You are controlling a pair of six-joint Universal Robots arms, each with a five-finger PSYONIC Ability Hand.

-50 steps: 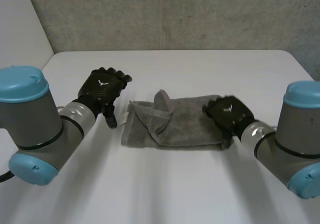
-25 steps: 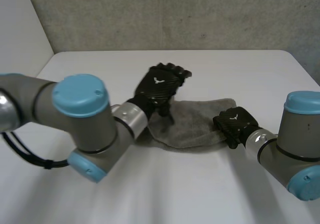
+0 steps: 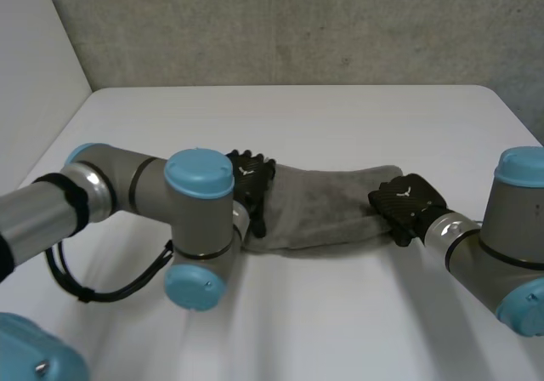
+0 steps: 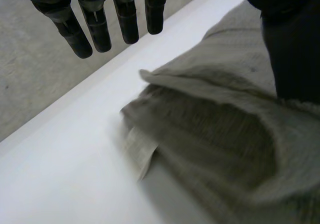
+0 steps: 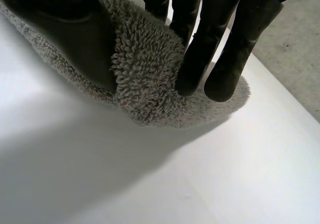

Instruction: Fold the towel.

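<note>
A grey terry towel (image 3: 331, 211) lies bunched lengthwise in the middle of the white table (image 3: 297, 117). My left hand (image 3: 249, 184) hovers over its left end, fingers (image 4: 95, 29) straight and spread past the towel's edge, holding nothing. In the left wrist view the thumb (image 4: 292, 49) hangs above the towel (image 4: 225, 149), whose white label (image 4: 139, 151) sticks out onto the table. My right hand (image 3: 406, 204) is at the towel's right end. There its fingers (image 5: 197, 39) and thumb (image 5: 65, 29) pinch a raised fold of the towel (image 5: 145, 69).
My left arm's elbow (image 3: 200, 228) reaches across the table's near left part and covers the towel's left front corner. A grey wall (image 3: 280, 24) stands behind the table's far edge. Bare table lies in front of and behind the towel.
My left arm swung in from the left and came down over the towel's left end. My right hand closed on the right end. The towel's upright fold has flattened.
</note>
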